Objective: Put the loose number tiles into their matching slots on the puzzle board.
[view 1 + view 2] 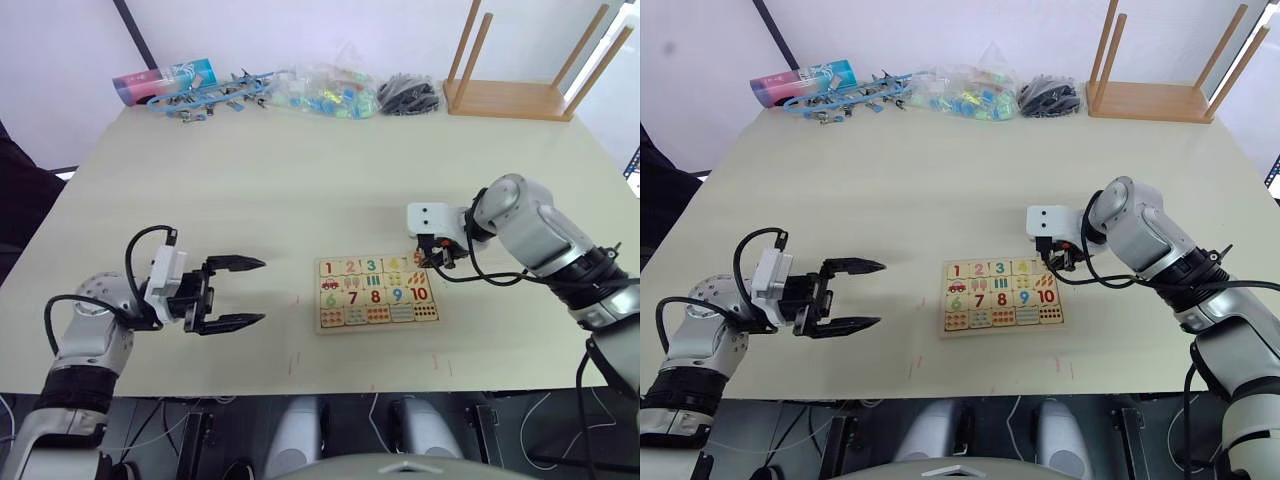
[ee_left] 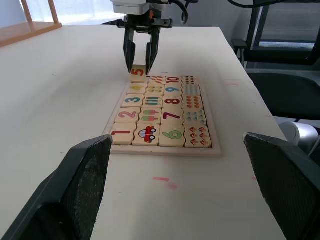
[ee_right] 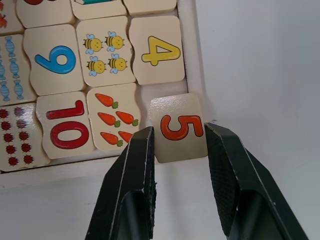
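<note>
Right claw (image 3: 179,145) straddles the 5 tile (image 3: 180,128) at the puzzle board (image 3: 186,30) corner.

Silver-grey metal shells cover both forearms, rounded and glossy, with a fat cylindrical joint showing on each. Black cables loop loose off the arms, one arcing over the left wrist, another trailing under the right forearm. Each wrist carries a small white boxy housing; the right one shows two dark dots on its face. Now the left hand (image 1: 238,292): a black block with two long black tapering fingers. The right hand (image 3: 179,175) is the same build, two thick black fingers (image 3: 131,185) with squared tips and inner faces that look finely textured. Further up, dark bands ring both arms near the elbows.
</note>
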Tool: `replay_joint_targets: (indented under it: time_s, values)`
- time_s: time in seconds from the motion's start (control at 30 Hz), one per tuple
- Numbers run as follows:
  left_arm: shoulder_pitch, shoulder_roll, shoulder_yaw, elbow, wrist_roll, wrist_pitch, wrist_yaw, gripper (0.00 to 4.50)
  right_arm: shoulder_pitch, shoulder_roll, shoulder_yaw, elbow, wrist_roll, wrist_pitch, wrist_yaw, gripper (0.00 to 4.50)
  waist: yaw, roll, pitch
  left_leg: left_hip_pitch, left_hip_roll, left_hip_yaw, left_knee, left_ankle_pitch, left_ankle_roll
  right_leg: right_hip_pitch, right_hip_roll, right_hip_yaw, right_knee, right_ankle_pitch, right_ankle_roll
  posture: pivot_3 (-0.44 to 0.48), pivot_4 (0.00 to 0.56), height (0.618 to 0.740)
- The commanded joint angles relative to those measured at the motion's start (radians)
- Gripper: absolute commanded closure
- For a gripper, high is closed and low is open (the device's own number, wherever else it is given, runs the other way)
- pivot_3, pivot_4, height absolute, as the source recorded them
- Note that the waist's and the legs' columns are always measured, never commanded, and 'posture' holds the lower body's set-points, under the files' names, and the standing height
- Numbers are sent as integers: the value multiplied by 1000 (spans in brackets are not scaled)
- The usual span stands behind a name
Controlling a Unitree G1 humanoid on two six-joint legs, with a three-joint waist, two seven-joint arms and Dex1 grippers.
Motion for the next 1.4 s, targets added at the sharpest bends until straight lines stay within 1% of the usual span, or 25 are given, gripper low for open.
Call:
replay_joint_targets:
  time_s: [0.03, 0.63, 1.2, 1.23, 1.27, 1.3, 1.33, 1.37, 1.4]
  values:
    - [5, -3, 28, -27, -3, 6, -30, 0, 1, 0, -10, -36, -5, 1, 11, 3598, 0, 0, 0, 0, 0, 0, 0, 0, 0, 0, 0, 0, 0, 0, 0, 0, 150, 740]
    - [-3, 2, 27, -30, -4, 17, -30, 0, 12, 20, -11, -42, -19, 13, -3, 3598, 0, 0, 0, 0, 0, 0, 0, 0, 0, 0, 0, 0, 0, 0, 0, 0, 150, 740]
    - [-4, 1, 21, -18, -2, 6, -30, 0, 23, 15, -5, -37, -27, -8, 1, 3598, 0, 0, 0, 0, 0, 0, 0, 0, 0, 0, 0, 0, 0, 0, 0, 0, 150, 740]
    - [-4, 2, 19, -14, -2, 2, -30, 0, 23, 14, -5, -35, -28, -11, 1, 2798, 0, 0, 0, 0, 0, 0, 0, 0, 0, 0, 0, 0, 0, 0, 0, 0, 150, 740]
    - [-5, 2, 18, -12, -2, 1, -30, 0, 22, 14, -6, -32, -28, -14, 1, 2385, 1, 0, 0, 0, 0, 0, 0, 0, 0, 0, 0, 0, 0, 0, 0, 0, 150, 740]
    - [-6, 2, 17, -10, -2, 0, -30, 0, 21, 14, -8, -29, -30, -16, 2, 1865, 0, 0, 0, 0, 0, 0, 0, 0, 0, 0, 0, 0, 0, 0, 0, 0, 150, 740]
    - [-6, 3, 15, -6, -2, -3, -30, 0, 20, 13, -10, -28, -31, -19, 5, 1634, 0, 0, 0, 0, 0, 0, 0, 0, 0, 0, 0, 0, 0, 0, 0, 0, 150, 740]
    - [-7, 3, 14, -4, -2, -6, -30, 0, 20, 12, -11, -27, -32, -21, 8, 1028, 0, 0, 0, 0, 0, 0, 0, 0, 0, 0, 0, 0, 0, 0, 0, 0, 150, 740]
    - [-6, 4, 12, -1, -4, -9, -30, 0, 20, 13, -13, -26, -32, -21, 8, 651, 0, 0, 0, 0, 0, 0, 0, 0, 0, 0, 0, 0, 0, 0, 0, 0, 150, 740]
